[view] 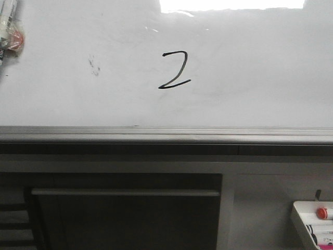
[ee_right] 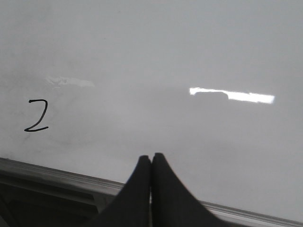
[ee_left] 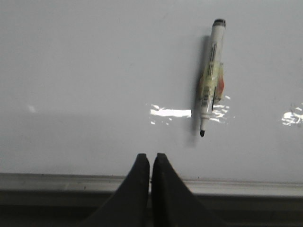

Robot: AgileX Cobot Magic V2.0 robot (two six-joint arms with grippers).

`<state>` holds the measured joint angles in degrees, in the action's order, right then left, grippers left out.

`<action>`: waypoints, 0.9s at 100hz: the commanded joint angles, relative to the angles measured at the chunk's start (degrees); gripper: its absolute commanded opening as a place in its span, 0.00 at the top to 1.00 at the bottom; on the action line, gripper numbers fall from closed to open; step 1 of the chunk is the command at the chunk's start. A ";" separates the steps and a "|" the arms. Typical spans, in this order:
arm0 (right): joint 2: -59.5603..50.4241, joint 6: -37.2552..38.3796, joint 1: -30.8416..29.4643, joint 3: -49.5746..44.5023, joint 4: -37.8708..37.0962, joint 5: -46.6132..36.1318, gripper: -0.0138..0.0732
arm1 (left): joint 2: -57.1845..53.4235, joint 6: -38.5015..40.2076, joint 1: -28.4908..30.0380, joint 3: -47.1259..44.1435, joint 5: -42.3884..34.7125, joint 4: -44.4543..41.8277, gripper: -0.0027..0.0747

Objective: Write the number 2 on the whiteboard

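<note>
A black hand-drawn number 2 [view: 174, 70] stands on the whiteboard [view: 250, 78] near its middle; it also shows in the right wrist view [ee_right: 37, 115]. A white marker [ee_left: 210, 75] with a black tip sticks to the board [ee_left: 85, 80], uncapped tip pointing down; it shows at the front view's top left edge [view: 10, 28]. My left gripper [ee_left: 150, 156] is shut and empty, in front of the board's bottom rail, apart from the marker. My right gripper [ee_right: 151, 157] is shut and empty, facing bare board [ee_right: 189, 56] to the right of the digit. Neither gripper shows in the front view.
The grey metal bottom rail [view: 166, 135] runs the width of the board. A dark smudge [view: 94, 65] lies left of the digit. A small white tray [view: 315, 221] with a red-capped item stands at the lower right. A dark cabinet [view: 125, 213] sits below the rail.
</note>
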<state>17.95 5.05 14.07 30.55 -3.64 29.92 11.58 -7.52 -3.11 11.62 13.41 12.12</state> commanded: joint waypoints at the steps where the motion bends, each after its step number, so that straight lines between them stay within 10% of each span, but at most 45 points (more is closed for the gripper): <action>1: 0.41 -0.42 -0.31 1.37 -0.77 -4.03 0.92 | 0.47 0.61 -0.15 -0.10 -4.77 0.90 0.99; 90: 0.41 -0.42 -0.31 1.37 -0.77 -3.90 0.92 | -13.36 0.51 -2.85 -13.56 -10.99 -3.95 0.99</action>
<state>17.85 5.05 14.07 30.55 -3.77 30.32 -0.23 -7.42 -5.41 -0.06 7.40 7.80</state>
